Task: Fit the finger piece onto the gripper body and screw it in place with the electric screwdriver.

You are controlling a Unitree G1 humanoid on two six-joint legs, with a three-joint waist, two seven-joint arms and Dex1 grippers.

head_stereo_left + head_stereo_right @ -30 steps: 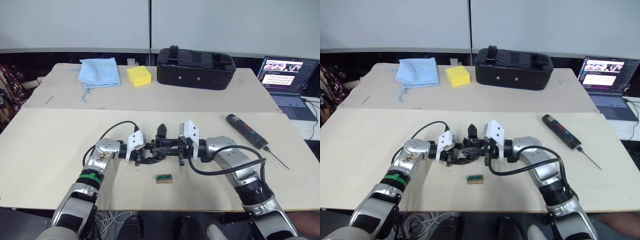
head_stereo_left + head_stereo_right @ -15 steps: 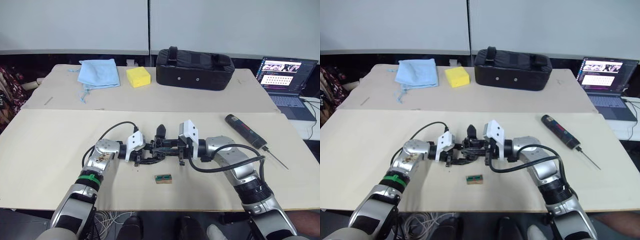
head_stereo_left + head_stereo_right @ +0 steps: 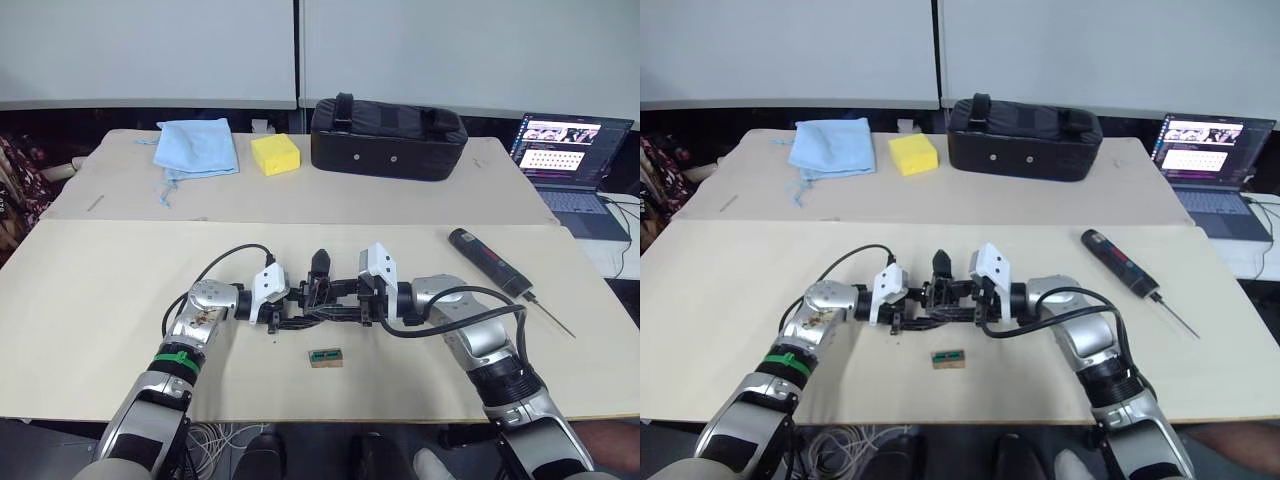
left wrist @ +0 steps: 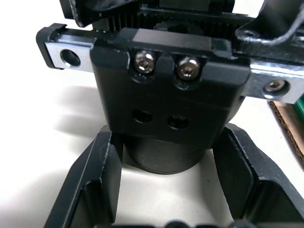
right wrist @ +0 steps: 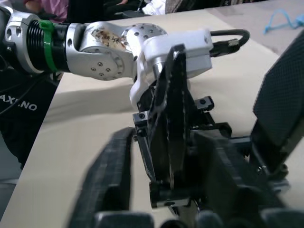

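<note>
The gripper body (image 3: 318, 296) sat near the middle of the front table (image 3: 90, 300), caught between the two arms that met over it from either side. The left gripper (image 3: 285, 310) reached in from the left with its fingers (image 4: 97, 180) spread to either side of the body's rounded base, against it in the wrist view, so it looked clamped. The right gripper (image 3: 345, 300) came in from the opposite side; its fingers (image 5: 114, 175) stood wide of an upright black piece, probably the finger piece (image 5: 173, 118), which rose from the body (whether the pads actually pressed on anything could not be told). The electric screwdriver (image 3: 490, 262) lay untouched on the table to the right, well apart from both arms, bit pointing toward the table's right edge. A small green-and-brown block (image 3: 326, 356) lay just in front of the body. On the rear table were a blue cloth (image 3: 198, 146), a yellow sponge (image 3: 276, 154) and a black zipped bag (image 3: 388, 136), with a laptop (image 3: 575, 160) at far right.
</note>
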